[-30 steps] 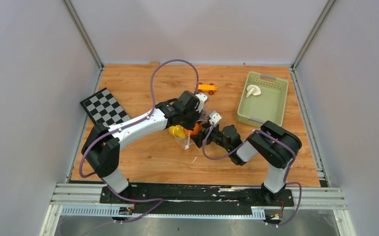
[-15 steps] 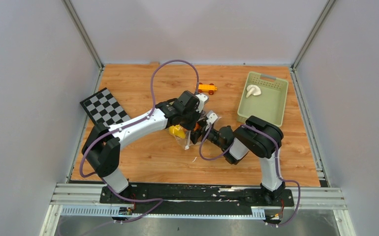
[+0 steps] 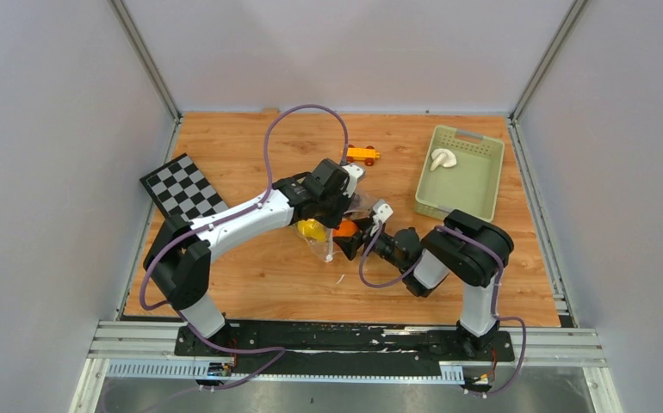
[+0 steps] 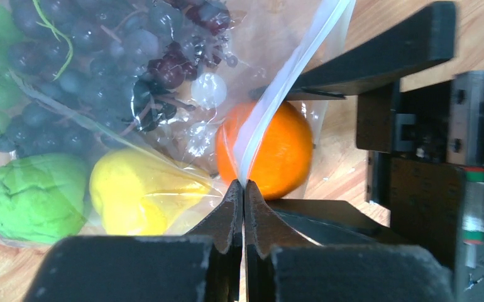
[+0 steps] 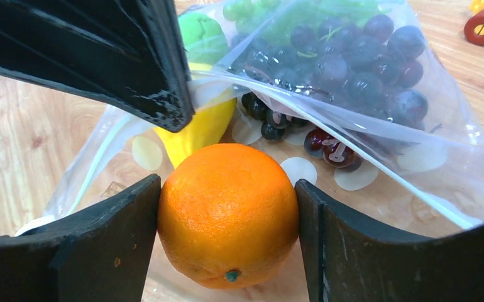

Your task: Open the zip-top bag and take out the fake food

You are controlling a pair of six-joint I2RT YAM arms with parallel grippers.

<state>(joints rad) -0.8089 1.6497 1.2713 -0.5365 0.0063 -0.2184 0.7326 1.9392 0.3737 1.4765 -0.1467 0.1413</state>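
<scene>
The zip-top bag (image 3: 322, 243) lies mid-table with its mouth toward the right arm. My left gripper (image 4: 244, 185) is shut on the bag's white zip strip (image 4: 290, 82) and holds that edge up. Inside the mouth, my right gripper (image 5: 227, 189) is shut on the orange ball (image 5: 227, 214), with a finger pressed on each side. Deeper in the bag lie a yellow lemon (image 4: 132, 195), a green piece (image 4: 35, 198) and dark purple grapes (image 5: 352, 56). A white mushroom (image 3: 443, 158) lies in the basket.
A pale green basket (image 3: 474, 185) stands at the back right. An orange-yellow toy car (image 3: 362, 154) sits behind the bag. A checkerboard (image 3: 183, 187) lies at the left. Both arms meet over the bag.
My right gripper's jaws have narrowed onto the orange ball. The left gripper has kept its hold on the zip strip.
</scene>
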